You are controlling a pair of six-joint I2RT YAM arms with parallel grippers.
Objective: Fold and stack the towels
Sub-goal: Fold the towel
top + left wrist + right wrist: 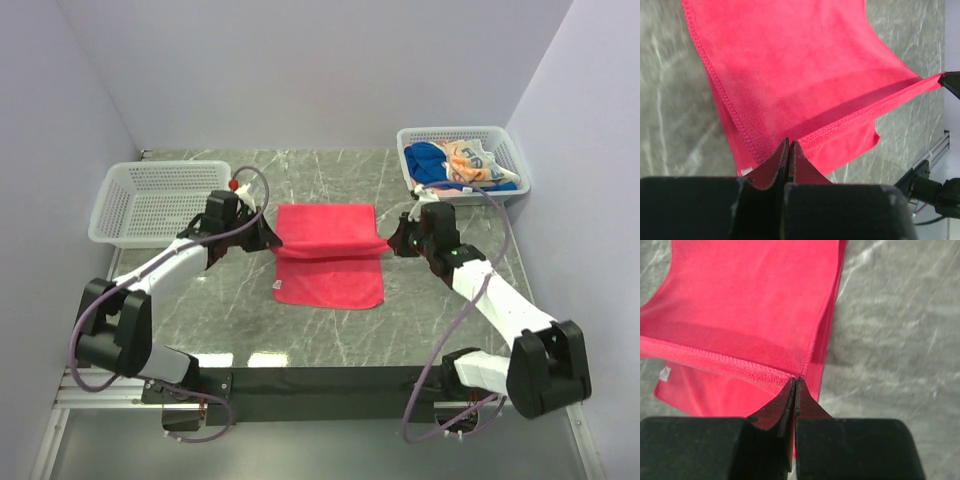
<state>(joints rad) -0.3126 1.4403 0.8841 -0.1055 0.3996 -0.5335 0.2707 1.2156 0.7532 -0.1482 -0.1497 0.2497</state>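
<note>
**Marble worktop, red towel pinched at both ends**

Grey marble worktop [330, 335], pale walls on three sides. Red towel [328, 285] sits mid-worktop, bottom layer flat, near edge toward my arm bases. Left gripper [271, 240] is pressed together on one corner of the upper hem; in the left wrist view the fingers [777, 162] nip the stitched edge. Right gripper [393, 243] is likewise clamped on the opposite corner, clear in the right wrist view. I see the hem stretched between the two, raised off the flat layer, with the upper layer running back toward the far edge. White basket [128, 218] at the far left corner. Second white basket [512, 150] at the far right corner holds a blue towel [428, 160] and a printed orange towel [468, 157], bunched.
</note>
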